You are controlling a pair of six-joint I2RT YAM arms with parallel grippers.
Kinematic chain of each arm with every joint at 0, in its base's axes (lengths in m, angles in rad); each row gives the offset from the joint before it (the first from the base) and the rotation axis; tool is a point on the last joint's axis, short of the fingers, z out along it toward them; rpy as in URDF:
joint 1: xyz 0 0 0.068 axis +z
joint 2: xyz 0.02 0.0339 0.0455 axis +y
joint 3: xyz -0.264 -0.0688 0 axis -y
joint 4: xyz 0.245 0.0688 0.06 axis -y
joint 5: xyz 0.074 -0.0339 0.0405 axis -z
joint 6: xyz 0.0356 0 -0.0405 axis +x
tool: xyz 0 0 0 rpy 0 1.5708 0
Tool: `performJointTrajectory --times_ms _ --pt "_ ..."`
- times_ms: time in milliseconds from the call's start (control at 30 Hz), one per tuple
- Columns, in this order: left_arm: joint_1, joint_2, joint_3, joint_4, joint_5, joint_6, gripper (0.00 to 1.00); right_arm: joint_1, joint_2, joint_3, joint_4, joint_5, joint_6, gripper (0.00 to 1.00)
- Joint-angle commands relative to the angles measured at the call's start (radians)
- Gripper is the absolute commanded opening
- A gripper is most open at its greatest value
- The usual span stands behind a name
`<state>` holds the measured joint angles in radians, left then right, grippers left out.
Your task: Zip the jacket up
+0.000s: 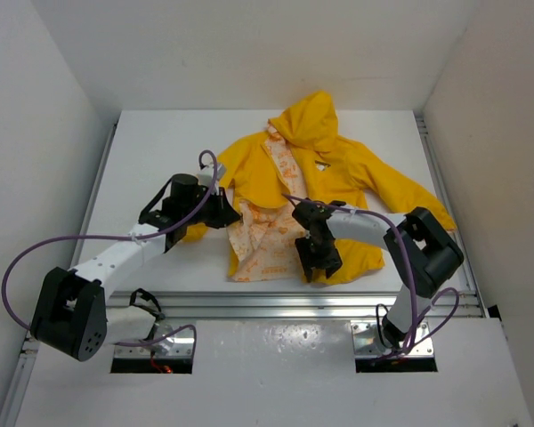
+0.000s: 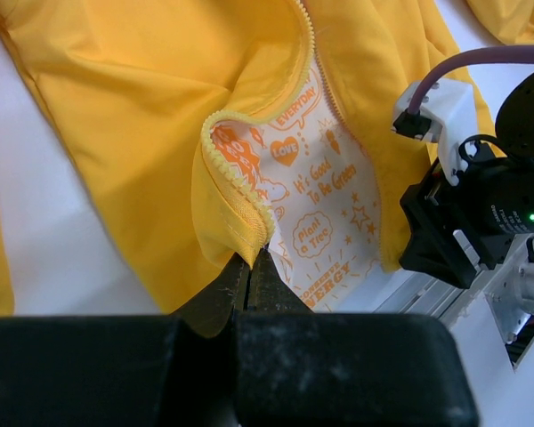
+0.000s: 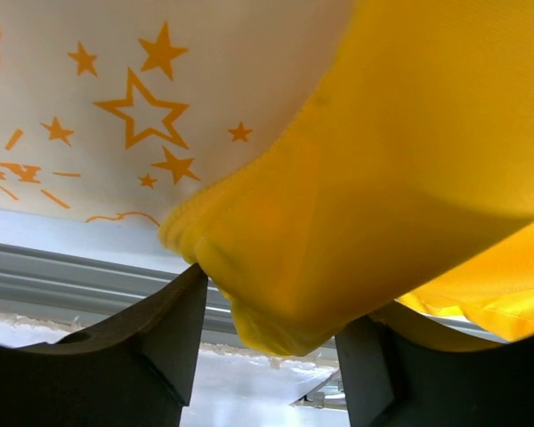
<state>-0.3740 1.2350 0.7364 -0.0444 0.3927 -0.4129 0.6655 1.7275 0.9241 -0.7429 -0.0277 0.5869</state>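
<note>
Pinched shut in the left gripper (image 2: 249, 269): bottom corner of one zipper edge (image 2: 236, 189) of the yellow jacket (image 1: 356, 169), spread unzipped on the white table (image 1: 160, 151), printed lining (image 2: 325, 213) just beyond the fingertips. Half-spread in the right gripper (image 3: 276, 301) round a bunched hem fold (image 3: 285, 262); firm hold or not, cannot tell. Metal rail (image 3: 71, 276) close by those fingers. White walls (image 1: 36, 133) close on both sides.

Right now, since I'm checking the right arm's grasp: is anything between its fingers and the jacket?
Nothing visible does. A yellow fold of the jacket at its bottom edge sits directly between the fingers of the right gripper, which stand apart around it.
</note>
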Motion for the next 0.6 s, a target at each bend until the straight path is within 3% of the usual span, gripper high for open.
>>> performJointTrajectory --times_ms 0,300,467,567 --pt "0.001 -0.014 -0.006 0.038 0.009 -0.01 0.0 -0.006 -0.003 0.03 0.013 -0.024 0.019 0.57" --pt "0.001 -0.014 -0.006 0.038 0.02 -0.01 0.0 -0.011 -0.016 0.039 0.04 -0.077 0.025 0.57" --pt "0.001 -0.014 -0.015 0.038 0.02 -0.01 0.0 -0.014 -0.02 0.041 0.04 -0.086 0.036 0.66" --pt "0.001 -0.005 -0.015 0.048 0.029 -0.01 0.0 -0.009 -0.028 0.027 0.057 -0.08 0.05 0.64"
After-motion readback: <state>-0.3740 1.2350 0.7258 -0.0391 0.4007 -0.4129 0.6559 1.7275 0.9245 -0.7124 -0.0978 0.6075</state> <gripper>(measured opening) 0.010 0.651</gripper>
